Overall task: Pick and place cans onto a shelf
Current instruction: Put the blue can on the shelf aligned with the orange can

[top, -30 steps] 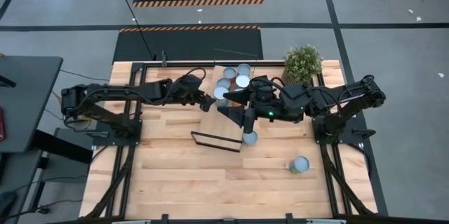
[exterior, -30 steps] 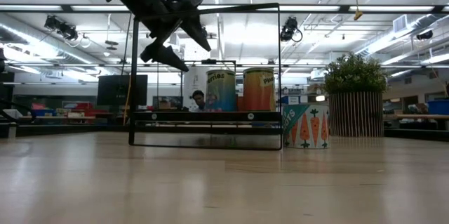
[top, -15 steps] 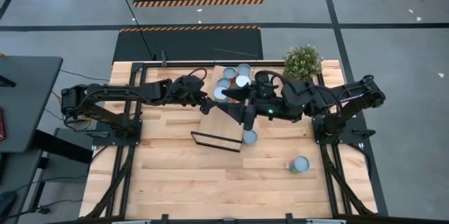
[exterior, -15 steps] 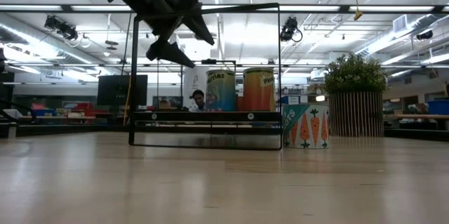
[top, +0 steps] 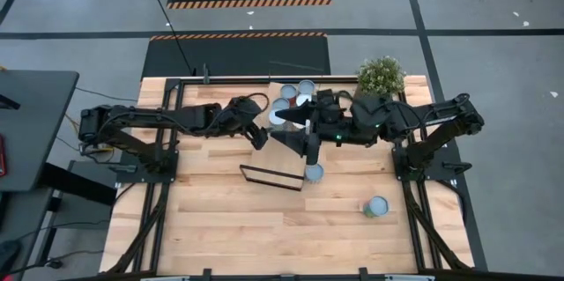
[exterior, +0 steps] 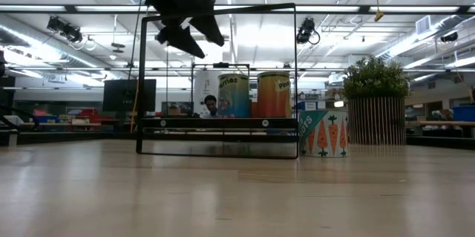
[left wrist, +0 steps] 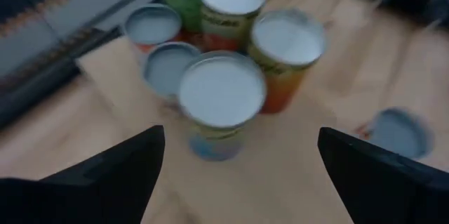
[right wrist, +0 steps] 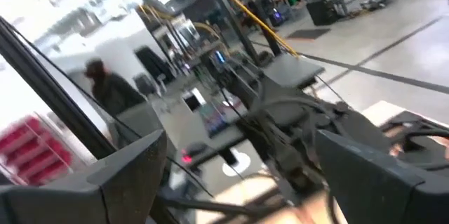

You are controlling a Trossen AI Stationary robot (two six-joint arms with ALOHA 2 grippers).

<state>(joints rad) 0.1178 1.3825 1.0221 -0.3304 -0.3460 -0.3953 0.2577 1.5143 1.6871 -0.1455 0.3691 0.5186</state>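
Observation:
The shelf point(top: 284, 153) is a light-wood board raised above the table, with its black frame point(exterior: 217, 151) at the near end. Several cans point(top: 291, 103) stand upright on its far end; they also show in the left wrist view point(left wrist: 222, 92) and in the low view point(exterior: 254, 94). One can point(top: 313, 173) stands on the table just right of the frame, and another point(top: 376, 206) stands near the table's right front. My left gripper point(top: 262, 137) point(left wrist: 240, 134) is open and empty, above the shelf's left edge and short of the cans. My right gripper point(top: 292, 131) point(right wrist: 238, 136) is open and empty above the shelf.
A potted plant point(top: 381, 77) stands at the far right corner, close to the cans. The two grippers face each other closely over the shelf. Bare tabletop point(top: 220, 219) lies toward the near edge. A person point(exterior: 210, 105) sits in the room behind the table.
My right gripper has moved a little toward the table's left and far edges, staying open. In the low view, the open gripper over the frame has risen.

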